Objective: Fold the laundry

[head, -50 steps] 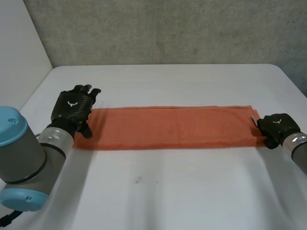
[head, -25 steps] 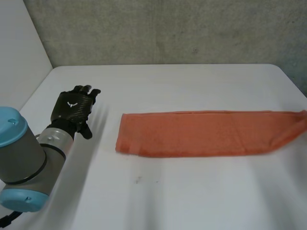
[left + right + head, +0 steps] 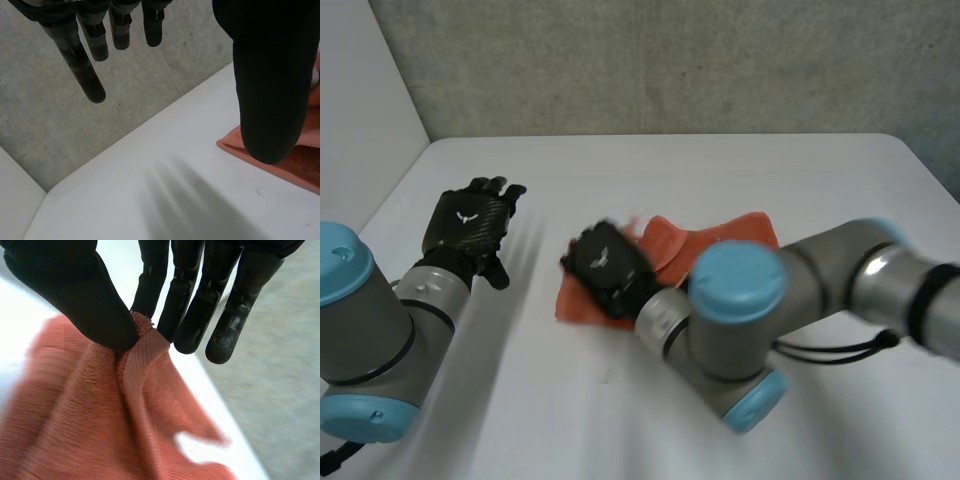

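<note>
We see the white tabletop (image 3: pixel 650 170) with the right arm (image 3: pixel 800 290) reaching across it toward the robot's left, over an orange cloth (image 3: pixel 720 232) that lies bunched and partly doubled over near the middle of the tabletop. The right hand (image 3: pixel 610 268) is at the cloth's left end, and in its wrist view we see the thumb and fingers (image 3: pixel 150 285) pinching a raised fold at the cloth's edge. The left hand (image 3: pixel 470 225) is apart from the cloth, on the robot's left of it, with its fingers (image 3: pixel 86 75) straight and released, grasping nothing.
</note>
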Available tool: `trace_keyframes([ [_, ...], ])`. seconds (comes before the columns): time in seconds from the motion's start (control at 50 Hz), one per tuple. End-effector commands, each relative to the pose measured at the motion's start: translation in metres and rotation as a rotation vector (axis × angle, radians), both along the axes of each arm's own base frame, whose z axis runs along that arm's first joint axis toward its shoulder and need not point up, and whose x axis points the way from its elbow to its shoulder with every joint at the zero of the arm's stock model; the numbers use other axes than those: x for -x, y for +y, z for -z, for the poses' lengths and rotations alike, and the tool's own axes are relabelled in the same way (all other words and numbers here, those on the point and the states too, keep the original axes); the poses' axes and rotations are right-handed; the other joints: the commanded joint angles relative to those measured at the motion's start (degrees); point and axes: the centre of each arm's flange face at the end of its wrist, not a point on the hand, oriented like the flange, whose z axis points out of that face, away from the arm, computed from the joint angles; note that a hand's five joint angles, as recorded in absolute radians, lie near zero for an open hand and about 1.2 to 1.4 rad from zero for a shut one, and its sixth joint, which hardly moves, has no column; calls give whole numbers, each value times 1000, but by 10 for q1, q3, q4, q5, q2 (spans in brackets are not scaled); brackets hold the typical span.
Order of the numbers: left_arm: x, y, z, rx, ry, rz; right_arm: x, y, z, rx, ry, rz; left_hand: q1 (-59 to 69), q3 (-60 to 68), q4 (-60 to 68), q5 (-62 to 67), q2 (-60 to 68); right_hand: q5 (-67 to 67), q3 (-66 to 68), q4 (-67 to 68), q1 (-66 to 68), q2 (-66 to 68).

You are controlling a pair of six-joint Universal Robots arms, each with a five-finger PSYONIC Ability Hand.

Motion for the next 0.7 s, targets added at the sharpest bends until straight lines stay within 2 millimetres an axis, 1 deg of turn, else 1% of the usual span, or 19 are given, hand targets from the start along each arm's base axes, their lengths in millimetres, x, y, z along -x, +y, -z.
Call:
trace_keyframes([
  [0.02, 1, 1, 0, -1, 0, 3, -8, 10, 35, -23, 84, -17, 2, 3, -180, -15, 6, -37, -53, -56, 76, -50],
  [0.04, 2, 2, 0, -1, 0, 9, -7, 9, 30, -11, 85, -6, 2, 3, -180, -15, 6, -344, -359, -363, -230, -357],
  [0.06, 4, 2, 0, 1, 1, 15, -5, 6, 22, -1, 75, 18, 2, 3, -180, -15, 6, -563, -578, -582, -450, -576],
  [0.08, 4, 2, 0, 1, 1, 16, -5, 6, 22, -1, 75, 18, 2, 3, -180, -15, 6, -563, -578, -582, -450, -576],
  [0.12, 5, 3, 0, 2, 1, 20, 4, -5, -11, 20, 18, 98, 2, 3, -180, -15, 6, -563, -578, -582, -450, -576],
  [0.18, 13, 7, -1, 7, 5, 46, 14, -17, -22, 4, -12, 153, 2, 3, -180, -15, 6, -563, -578, -582, -450, -576],
  [0.22, 30, 14, -5, 31, 13, 103, 41, -38, -39, -69, -84, 247, 2, 3, -180, -15, 6, -563, -578, -582, -450, -576],
  [0.24, 30, 14, -5, 31, 13, 103, 41, -39, -39, -69, -85, 247, 2, 3, -180, -15, 6, -563, -578, -582, -450, -576],
  [0.26, 41, 18, -5, 39, 17, 135, 53, -45, -48, -109, -128, 281, 2, 3, -180, -15, 6, -563, -578, -582, -450, -576],
  [0.28, 41, 18, -5, 39, 17, 135, 65, -49, -55, -144, -163, 313, 2, 3, -180, -15, 6, -563, -578, -582, -450, -576],
  [0.3, 49, 22, -4, 46, 20, 161, 66, -49, -55, -144, -163, 314, 2, 3, -180, -15, 6, -563, -578, -582, -450, -576],
  [0.32, 57, 25, -6, 57, 26, 184, 78, -54, -57, -181, -178, 351, 2, 3, -180, -15, 6, -563, -578, -582, -450, -576],
  [0.34, 57, 25, -6, 57, 26, 184, 79, -54, -57, -181, -178, 352, 2, 3, -180, -15, 6, -563, -578, -582, -450, -576],
  [0.38, 75, 33, -7, 76, 39, 239, 107, -63, -47, -261, -149, 435, 2, 3, -180, -15, 6, -563, -578, -582, -450, -576],
  [0.4, 75, 33, -7, 76, 39, 239, 107, -63, -47, -262, -149, 436, 2, 3, -180, -15, 6, -563, -578, -582, -450, -576],
  [0.44, 96, 46, -8, 89, 49, 308, 132, -69, -29, -334, -97, 508, 2, 3, -180, -15, 6, -563, -578, -582, -450, -576],
  [0.5, 104, 48, -7, 89, 57, 328, 141, -70, -21, -355, -78, 533, 2, 3, -180, -15, 6, -563, -578, -582, -450, -576],
  [0.56, 117, 49, 2, 70, 69, 355, 153, -68, -9, -384, -48, 564, 4, 5, -178, -13, 8, -563, -578, -582, -450, -576],
  [0.7, 135, 34, 32, 24, 62, 366, 164, -68, 1, -399, -15, 598, 9, 10, -173, -8, 13, -563, -578, -582, -450, -576],
])
